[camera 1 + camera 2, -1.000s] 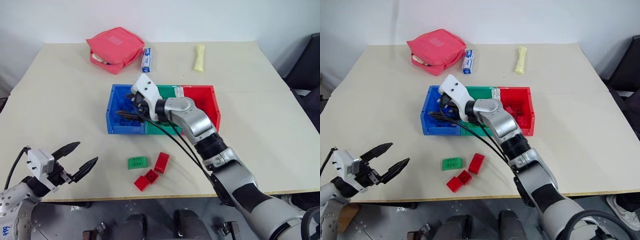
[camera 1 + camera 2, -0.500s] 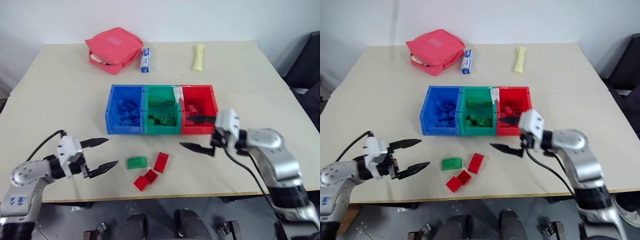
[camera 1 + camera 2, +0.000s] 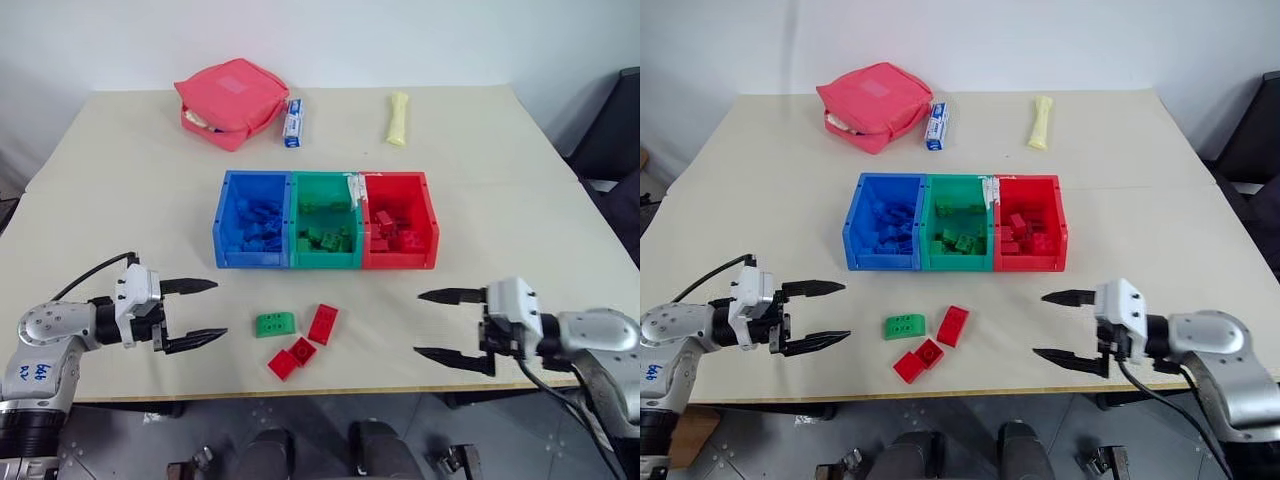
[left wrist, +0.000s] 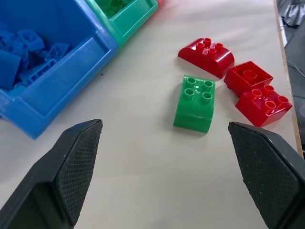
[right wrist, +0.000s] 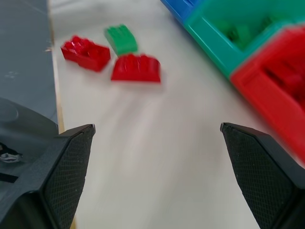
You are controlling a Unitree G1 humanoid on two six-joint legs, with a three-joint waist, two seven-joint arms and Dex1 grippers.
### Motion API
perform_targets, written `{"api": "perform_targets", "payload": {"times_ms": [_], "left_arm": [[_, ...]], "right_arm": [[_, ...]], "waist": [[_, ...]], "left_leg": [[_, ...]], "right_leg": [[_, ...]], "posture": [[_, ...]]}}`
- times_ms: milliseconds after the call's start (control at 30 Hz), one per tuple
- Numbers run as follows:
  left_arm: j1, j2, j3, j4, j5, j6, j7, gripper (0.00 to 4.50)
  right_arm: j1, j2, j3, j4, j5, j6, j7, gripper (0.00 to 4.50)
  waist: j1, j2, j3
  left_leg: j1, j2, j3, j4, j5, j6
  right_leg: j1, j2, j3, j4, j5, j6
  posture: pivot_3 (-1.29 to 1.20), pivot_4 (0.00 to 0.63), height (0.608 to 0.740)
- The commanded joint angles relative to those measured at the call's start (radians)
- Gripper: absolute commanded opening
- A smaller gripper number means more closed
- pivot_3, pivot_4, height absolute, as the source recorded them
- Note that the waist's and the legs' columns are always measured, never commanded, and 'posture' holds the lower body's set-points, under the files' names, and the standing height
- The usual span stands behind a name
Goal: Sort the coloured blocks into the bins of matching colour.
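Four glossy studded blocks near the table edge: green block (image 3: 275,324) and three red blocks (image 3: 305,340), loose. My left gripper (image 3: 195,312) and right gripper (image 3: 448,327) gape empty, flanking them. Beyond, low-walled plastic bins (image 3: 325,263). Right arm pulled back from blue bin since earlier.

Glossy plastic blocks (image 4: 194,103), smooth plastic bins (image 3: 225,255), cross-hatched matt fingers (image 4: 76,162), matt table (image 3: 130,190)

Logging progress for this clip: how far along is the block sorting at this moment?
Mostly done: the blue bin, green bin and red bin each hold matching blocks. Nothing is in hand; the left gripper and right gripper are open and empty. Left on the table: one green block and three red blocks.
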Motion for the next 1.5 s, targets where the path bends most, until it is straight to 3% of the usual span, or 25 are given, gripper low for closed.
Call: {"api": "perform_targets", "payload": {"times_ms": [33, 200, 400, 533, 1167, 1200, 1267, 1500], "left_arm": [[0.013, -0.006, -0.005, -0.036, -0.001, -0.029, -0.018, 4.5], [0.059, -0.017, -0.028, -0.121, -0.015, -0.005, -0.009, 4.5], [0.083, -0.023, -0.015, -0.173, -0.026, 0.017, 0.02, 4.5], [0.119, -0.025, -0.009, -0.201, -0.03, 0.021, 0.028, 4.5], [0.071, -0.037, -0.028, -0.182, -0.016, 0.023, 0.037, 4.5], [0.072, -0.042, -0.028, -0.184, -0.018, 0.02, 0.038, 4.5], [0.074, -0.05, -0.029, -0.189, -0.017, 0.021, 0.04, 4.5], [0.059, -0.064, -0.039, -0.183, -0.011, 0.02, 0.046, 4.5]], "right_arm": [[-0.116, 0.02, 0.133, -0.013, -0.029, 0.059, -0.003, 4.42], [-0.345, 0.121, 0.378, 0.116, -0.16, 0.105, 0.003, 4.42], [-0.497, 0.275, 0.45, 0.241, -0.186, 0.275, -0.102, 4.42], [-0.487, 0.302, 0.534, 0.266, -0.251, 0.209, -0.085, 4.42], [-0.491, 0.294, 0.588, 0.364, -0.368, 0.046, -0.039, 4.42], [-0.482, 0.285, 0.586, 0.354, -0.369, 0.042, -0.036, 4.02], [-0.47, 0.275, 0.582, 0.34, -0.367, 0.037, -0.034, 3.65], [-0.453, 0.255, 0.516, 0.31, -0.336, 0.042, -0.062, 3.6]], "waist": [[-0.002, 0.0, 0.0], [-0.001, 0.0, 0.0], [0.001, 0.0, 0.0], [0.0, 0.0, 0.0], [-0.002, 0.0, 0.0], [-0.001, 0.0, 0.0], [0.0, 0.0, 0.0], [0.003, 0.0, 0.0]], "left_leg": [[0.0, 0.0, 0.0, 0.0, 0.0, -0.001], [-0.002, 0.0, 0.0, 0.001, 0.001, -0.003], [-0.005, 0.0, -0.001, 0.003, 0.001, -0.004], [-0.005, -0.001, -0.002, 0.002, 0.001, -0.004], [-0.004, -0.001, -0.002, 0.003, 0.002, -0.005], [-0.004, -0.001, -0.002, 0.003, 0.002, -0.005], [-0.004, -0.001, -0.002, 0.003, 0.002, -0.005], [-0.005, -0.001, -0.003, 0.003, 0.002, -0.004]], "right_leg": [[0.0, 0.0, 0.0, 0.0, 0.0, 0.0], [-0.001, 0.0, 0.0, 0.0, 0.0, 0.0], [-0.004, 0.0, -0.002, 0.001, 0.0, 0.0], [-0.004, 0.0, -0.002, 0.001, 0.0, 0.0], [-0.004, 0.0, -0.003, 0.002, 0.0, 0.0], [-0.004, 0.0, -0.003, 0.002, 0.0, 0.0], [-0.004, 0.0, -0.003, 0.002, 0.0, 0.0], [-0.003, -0.001, -0.005, 0.001, 0.0, 0.0]], "posture": [[0.0, 0.15, 0.74], [0.0, 0.15, 0.74], [0.0, 0.15, 0.74], [0.0, 0.15, 0.74], [0.0, 0.15, 0.74], [0.0, 0.15, 0.74], [0.0, 0.15, 0.74], [0.0, 0.15, 0.74]]}}
